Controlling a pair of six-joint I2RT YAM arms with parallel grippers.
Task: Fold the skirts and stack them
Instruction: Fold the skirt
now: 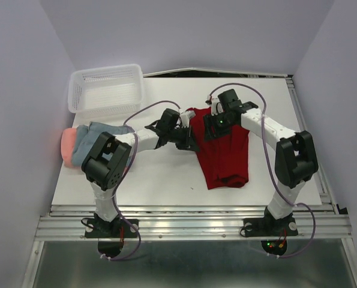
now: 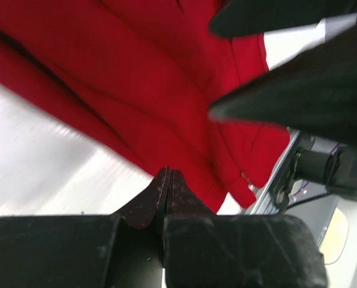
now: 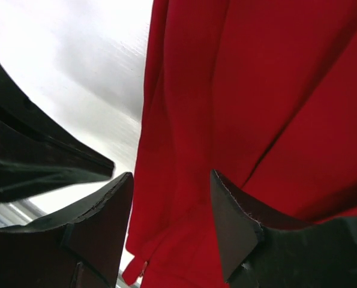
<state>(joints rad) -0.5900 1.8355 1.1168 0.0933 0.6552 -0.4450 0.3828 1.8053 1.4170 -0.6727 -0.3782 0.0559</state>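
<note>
Pale lilac walls (image 1: pixel 184 30) close in a white table (image 1: pixel 160 180) on three sides, and a ribbed metal rail (image 1: pixel 196 225) runs along its near edge. One white mesh basket (image 1: pixel 106 68) stands at the far left corner.

There are three skirts and two arms. The pink skirt (image 1: pixel 69 147) and the blue-grey skirt (image 1: pixel 100 133) lie together just on the near side of the basket. The blue-grey one lies partly over the pink one, which bulges past the table's left edge. Their bundle stretches left to right.

The red skirt (image 1: pixel 229 162) lies flat, to the right of the basket and nearer the rail, well apart from the other two. Its long axis runs from far to near, with the near end leaning slightly right. Soft folds follow that same line. The far end is the broader one.

Both arms reach over the far end of the red skirt, right of the basket. The left gripper (image 2: pixel 167 180) sits at the skirt's left edge with its fingers pressed together, tips right at the cloth. Whether any cloth is caught between them I cannot tell. The right gripper (image 3: pixel 171 177) hangs over the cloth further right of the basket. Its fingers are spread apart, with red fabric showing in the gap and nothing pinched.
</note>
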